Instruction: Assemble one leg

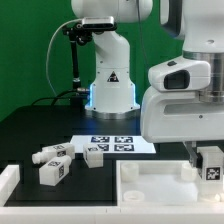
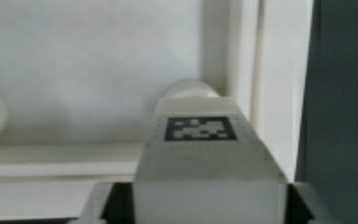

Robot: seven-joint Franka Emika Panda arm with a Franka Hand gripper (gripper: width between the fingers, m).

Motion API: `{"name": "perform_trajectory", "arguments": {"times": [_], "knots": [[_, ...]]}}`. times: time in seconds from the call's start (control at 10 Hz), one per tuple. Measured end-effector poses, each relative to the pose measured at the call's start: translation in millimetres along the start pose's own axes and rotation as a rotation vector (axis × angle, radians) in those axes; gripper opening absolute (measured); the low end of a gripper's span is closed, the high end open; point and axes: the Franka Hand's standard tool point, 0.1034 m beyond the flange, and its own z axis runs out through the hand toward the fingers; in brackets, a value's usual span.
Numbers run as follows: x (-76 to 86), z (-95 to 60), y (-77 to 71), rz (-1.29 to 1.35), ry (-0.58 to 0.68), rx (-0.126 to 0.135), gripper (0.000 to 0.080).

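Observation:
My gripper [image 1: 210,160] is shut on a leg [image 1: 211,168], a small white blocky peg with a black-and-white tag, held upright over the large white tray-like piece [image 1: 160,186] near its corner on the exterior view's right. In the wrist view the leg [image 2: 201,140] stands between my dark fingers [image 2: 108,205], its rounded end pointing at the tray's floor next to the raised rim [image 2: 261,70]. I cannot tell whether the leg touches the tray. Three more legs [image 1: 52,155], [image 1: 54,173], [image 1: 95,155] lie on the black table at the exterior view's left.
The marker board [image 1: 116,143] lies flat behind the tray, in front of the arm's white base [image 1: 110,90]. A white block [image 1: 8,178] sits at the exterior view's left edge. A green backdrop stands behind.

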Motion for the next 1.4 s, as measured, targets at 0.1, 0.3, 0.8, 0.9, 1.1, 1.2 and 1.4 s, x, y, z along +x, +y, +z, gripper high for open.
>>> {"name": "perform_trajectory", "arguments": {"times": [0.1,0.3,0.8,0.9,1.1,1.2,1.4], "knots": [[0.0,0.0,0.2,0.000,0.000,0.000,0.0287],[-1.7,0.3,-0.7,0.166,0.051,0.005,0.0287],[-2.9,2.2,1.8,0.887,0.057,0.113,0.0287],[-3.2,2.5,1.6,0.982,0.049,0.125,0.0287],[-3.7,2.6,0.9,1.160,0.041,0.127,0.0287],[-3.7,2.6,1.0,1.156,0.041,0.127,0.0287],[-3.6,2.7,1.6,1.050,0.053,0.114,0.0377]]}}
